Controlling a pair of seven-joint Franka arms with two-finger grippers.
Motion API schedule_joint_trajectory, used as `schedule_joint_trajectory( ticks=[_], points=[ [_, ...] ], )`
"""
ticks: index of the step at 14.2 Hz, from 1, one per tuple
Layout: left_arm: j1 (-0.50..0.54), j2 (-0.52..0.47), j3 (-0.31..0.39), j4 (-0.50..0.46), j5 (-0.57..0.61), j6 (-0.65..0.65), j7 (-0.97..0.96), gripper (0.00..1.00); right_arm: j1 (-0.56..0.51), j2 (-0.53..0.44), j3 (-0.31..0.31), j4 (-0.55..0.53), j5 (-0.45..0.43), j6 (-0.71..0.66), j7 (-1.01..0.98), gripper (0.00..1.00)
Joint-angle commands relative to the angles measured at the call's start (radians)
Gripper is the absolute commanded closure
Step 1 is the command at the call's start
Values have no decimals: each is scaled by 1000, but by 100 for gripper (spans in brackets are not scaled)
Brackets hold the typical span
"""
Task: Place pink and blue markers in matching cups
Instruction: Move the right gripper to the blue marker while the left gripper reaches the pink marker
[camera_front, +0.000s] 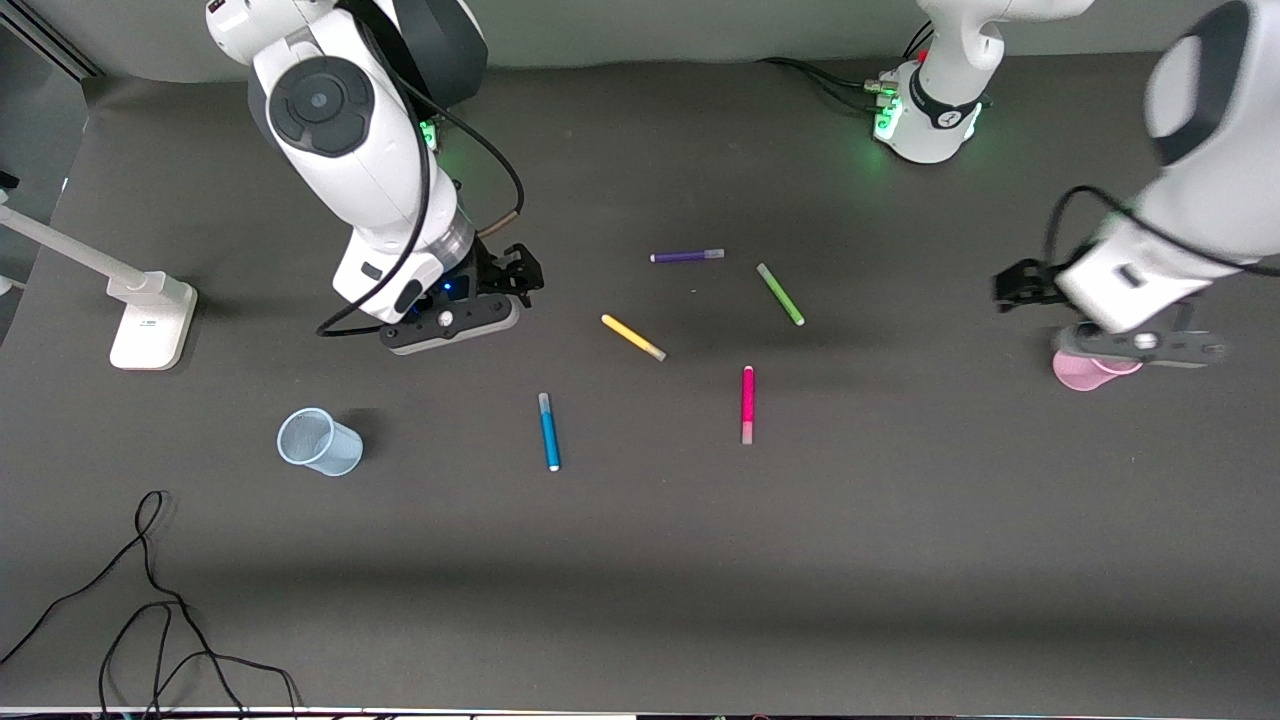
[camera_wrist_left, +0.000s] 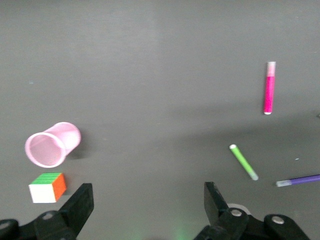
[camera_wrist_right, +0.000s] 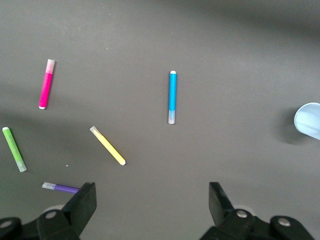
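Dark grey table (camera_front: 900, 560), both grippers empty, fingers apart. Right gripper (camera_front: 515, 275) over bare surface; slim blue felt marker (camera_front: 549, 431) beside translucent pale-blue cup (camera_front: 320, 442). Left gripper (camera_front: 1015, 288) hovers by translucent pink cup (camera_front: 1082, 373); magenta marker (camera_front: 747, 404) mid-table. Descend square across barrels, grip mid-length.

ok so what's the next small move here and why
Probably lower the open right gripper toward the slim blue marker, which lies flat on the dark table nearest that arm, close to the translucent pale blue cup. Both markers lie outside their cups, and neither gripper holds anything.
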Motion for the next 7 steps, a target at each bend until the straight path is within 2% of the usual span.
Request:
schedule_joint_trajectory(
  ticks=[1, 3, 7],
  points=[
    [-105, 80, 9, 23, -2, 63, -89, 2, 2, 38, -10, -11, -11, 31, 15, 0],
    [-158, 150, 9, 23, -27, 149, -136, 2, -3, 38, -14, -101, -11, 138, 13, 0],
    [-192, 287, 9, 21, -92, 312, -140, 2, -3, 60, -16, -278, -11, 395, 4, 0]
  ],
)
